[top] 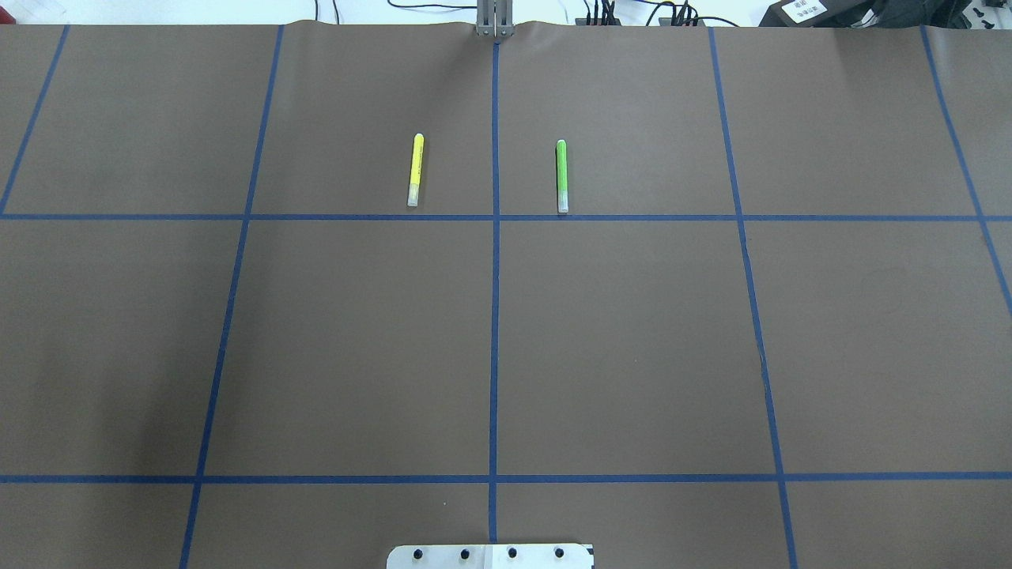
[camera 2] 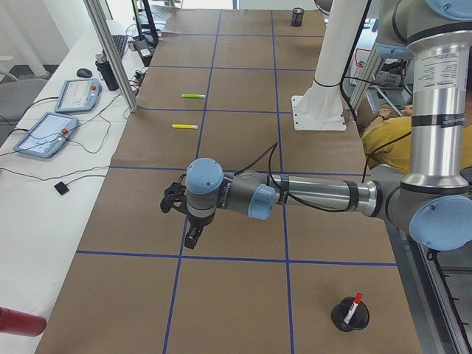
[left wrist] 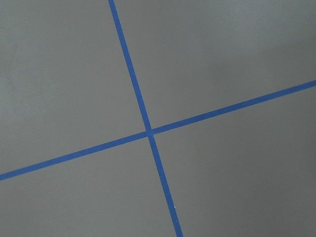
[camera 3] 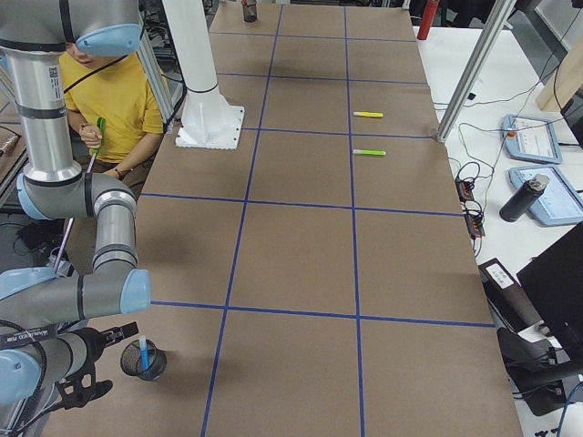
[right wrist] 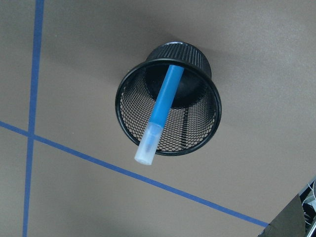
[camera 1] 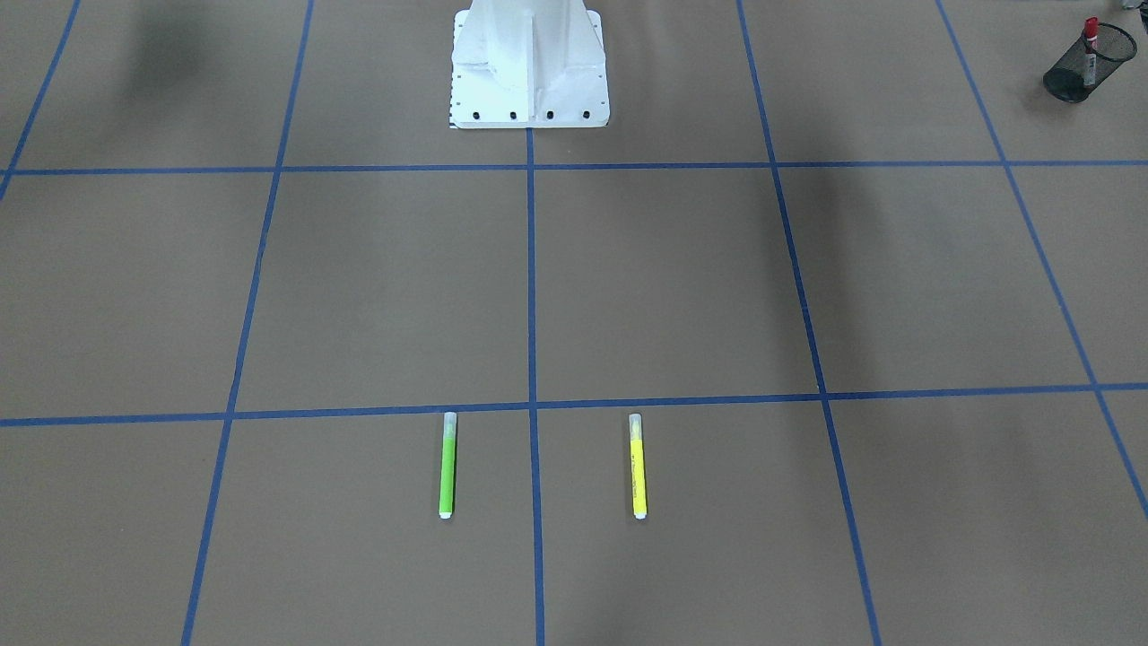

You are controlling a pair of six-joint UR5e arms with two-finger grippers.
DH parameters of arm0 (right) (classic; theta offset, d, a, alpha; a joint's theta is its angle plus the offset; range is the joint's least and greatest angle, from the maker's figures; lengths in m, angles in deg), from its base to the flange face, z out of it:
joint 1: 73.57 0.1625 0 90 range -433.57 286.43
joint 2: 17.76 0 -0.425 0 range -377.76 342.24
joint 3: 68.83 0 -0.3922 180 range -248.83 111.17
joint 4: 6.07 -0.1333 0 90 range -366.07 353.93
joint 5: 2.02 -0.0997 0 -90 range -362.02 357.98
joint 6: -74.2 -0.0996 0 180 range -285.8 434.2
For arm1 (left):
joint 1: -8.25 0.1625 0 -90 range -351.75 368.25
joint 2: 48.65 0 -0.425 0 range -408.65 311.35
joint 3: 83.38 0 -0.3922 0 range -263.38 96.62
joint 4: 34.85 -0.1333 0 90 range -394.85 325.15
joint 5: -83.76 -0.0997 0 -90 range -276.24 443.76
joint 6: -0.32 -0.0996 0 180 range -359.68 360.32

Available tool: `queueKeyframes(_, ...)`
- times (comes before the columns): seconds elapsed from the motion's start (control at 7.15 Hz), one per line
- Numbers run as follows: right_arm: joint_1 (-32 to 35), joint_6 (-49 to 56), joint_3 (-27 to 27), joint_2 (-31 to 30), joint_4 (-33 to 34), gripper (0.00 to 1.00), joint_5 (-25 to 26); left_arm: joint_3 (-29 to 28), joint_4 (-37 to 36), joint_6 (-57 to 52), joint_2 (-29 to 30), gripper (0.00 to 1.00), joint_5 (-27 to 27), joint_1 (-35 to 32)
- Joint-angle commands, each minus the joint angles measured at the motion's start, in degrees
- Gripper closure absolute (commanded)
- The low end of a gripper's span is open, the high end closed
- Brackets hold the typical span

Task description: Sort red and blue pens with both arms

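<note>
The red marker (camera 2: 355, 303) stands in a black mesh cup (camera 2: 349, 315) near the table end on my left, and it shows again (camera 1: 1091, 38) in its cup (camera 1: 1088, 63) in the front-facing view. The sky-blue pen (right wrist: 160, 112) leans in a second mesh cup (right wrist: 197, 123), also seen from the right end as the blue pen (camera 3: 143, 351) in its cup (camera 3: 144, 361). My left gripper (camera 2: 192, 237) hangs over bare table, away from the red marker's cup. My right gripper (camera 3: 80, 393) sits beside the blue pen's cup. Both grippers are open.
A lime-green pen (top: 562, 175) and a yellow pen (top: 415, 170) lie parallel on the far side of the table. The white pedestal (camera 1: 529, 67) stands at the robot's edge. A person in a yellow shirt (camera 3: 114, 91) sits behind it. Tablets (camera 2: 46, 134) lie past the operators' edge.
</note>
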Motion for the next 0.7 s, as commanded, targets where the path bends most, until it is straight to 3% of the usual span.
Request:
queueKeyframes(0.0, -9.54, 0.24, 1.51, 1.26, -8.48, 0.00, -5.82, -0.30, 0.00, 0.13, -0.06, 0.00, 0.00, 0.00)
queueKeyframes(0.28, -21.76, -0.11, 1.70, 4.50, -17.70, 0.00, -11.73, -0.56, -0.09, 0.57, 0.02, 0.00, 0.00, 0.09)
queueKeyframes(0.56, -36.24, -0.99, 1.52, 7.66, -28.69, 0.00, -20.86, -1.09, -0.09, 1.44, 0.29, 0.00, -0.18, 0.09)
